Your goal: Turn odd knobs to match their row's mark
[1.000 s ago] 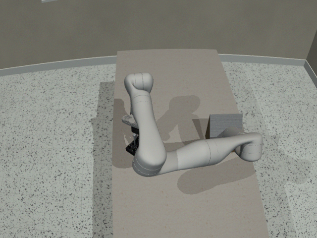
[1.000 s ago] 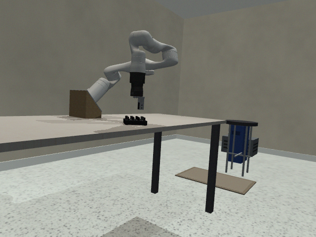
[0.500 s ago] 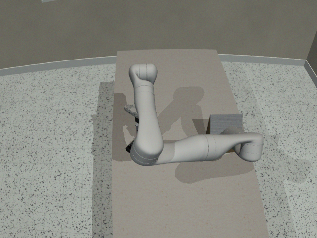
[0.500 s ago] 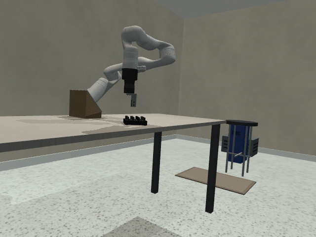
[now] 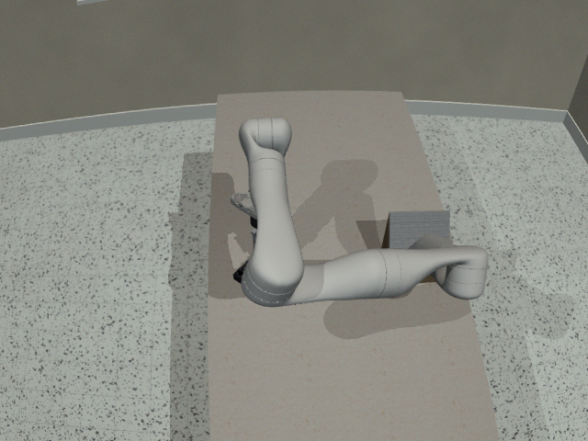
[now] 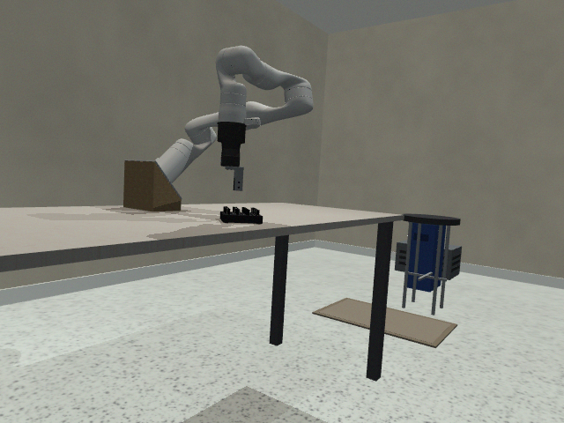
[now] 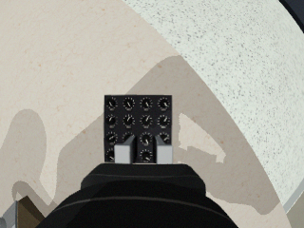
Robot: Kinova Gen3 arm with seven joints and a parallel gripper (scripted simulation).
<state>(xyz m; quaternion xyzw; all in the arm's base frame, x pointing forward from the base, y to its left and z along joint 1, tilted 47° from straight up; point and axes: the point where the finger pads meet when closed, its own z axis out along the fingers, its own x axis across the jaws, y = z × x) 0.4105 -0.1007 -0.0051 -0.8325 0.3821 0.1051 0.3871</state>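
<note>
Fingers parted, grasping nothing, above knob box near worktop's edge | probably held high for clearance

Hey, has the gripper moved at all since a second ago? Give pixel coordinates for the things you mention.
Yes. In the exterior view, the gripper (image 5: 254, 237) (image 6: 238, 187) (image 7: 144, 145) has shifted left and slightly up, judged against the knob box (image 5: 237, 276) (image 6: 241, 218) (image 7: 137, 129).
</note>
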